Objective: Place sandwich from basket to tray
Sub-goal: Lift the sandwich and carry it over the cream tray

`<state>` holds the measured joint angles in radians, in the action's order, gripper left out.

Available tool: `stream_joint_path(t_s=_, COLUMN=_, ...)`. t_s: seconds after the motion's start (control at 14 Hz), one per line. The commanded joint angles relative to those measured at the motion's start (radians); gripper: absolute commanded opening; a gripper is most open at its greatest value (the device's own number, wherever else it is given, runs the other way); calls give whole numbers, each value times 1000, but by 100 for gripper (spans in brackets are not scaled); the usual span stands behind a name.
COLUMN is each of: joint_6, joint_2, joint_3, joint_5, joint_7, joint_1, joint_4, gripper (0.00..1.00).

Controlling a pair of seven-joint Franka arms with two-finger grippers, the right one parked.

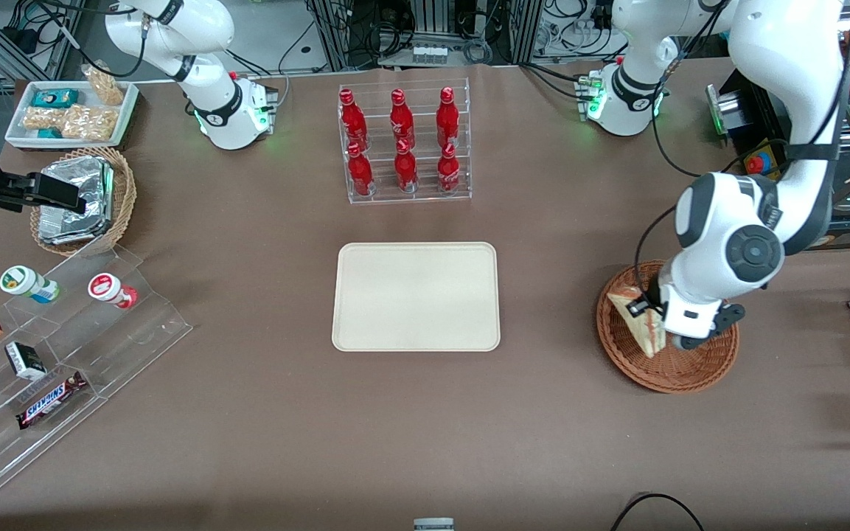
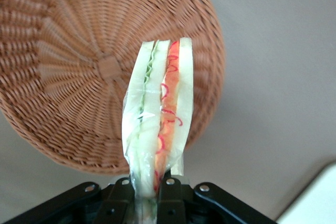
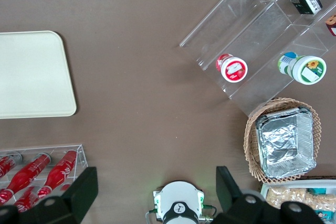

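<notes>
Sandwich (image 1: pixel 643 321) is sitting pinched between the claw (image 1: pixel 653 318) fingers over the basket (image 1: pixel 666 369), toward the working arm's end of the table (image 1: pixel 248 413); it looks lifted just clear of the weave. So the pickup seems done, while the carry to the tray (image 1: pixel 416 296), lying bare at mid-table, is still waiting. The wrist camera is showing the wrapped wedge edge-on, its green and red filling layers gripped at one end, which the front camera is mostly hiding under the arm.

Gripper (image 2: pixel 149 190) grips sandwich (image 2: pixel 157 124) above basket (image 2: pixel 68 77), tray (image 1: pixel 416 296) apart.
</notes>
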<state>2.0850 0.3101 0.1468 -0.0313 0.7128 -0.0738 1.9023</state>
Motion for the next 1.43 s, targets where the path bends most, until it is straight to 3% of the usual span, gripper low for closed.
stream_joint_path(t_s=0.0, joint_6=-19, joint_2=-8, joint_3=-7, joint_5=-13, joint_7=19, joint_1=-98, joint_4=-6, gripper=9)
stream_joint_path(t_s=0.43, joint_6=12, joint_2=43, joint_3=16, joint_5=7, joint_7=19, joint_1=-322, joint_4=-51, gripper=12)
stream_joint_path(t_s=0.64, joint_6=21, joint_2=154, joint_3=28, joint_5=77, joint_7=33, joint_1=-458, joint_4=-165, gripper=14)
stream_joint_path(t_s=1.14, joint_6=107, joint_2=316, joint_3=28, joint_5=73, joint_7=134, joint_1=-606, joint_4=-281, gripper=19)
stream_joint_path(t_s=1.36, joint_6=106, joint_2=371, joint_3=27, joint_5=70, joint_7=172, joint_1=-623, joint_4=-365, gripper=22)
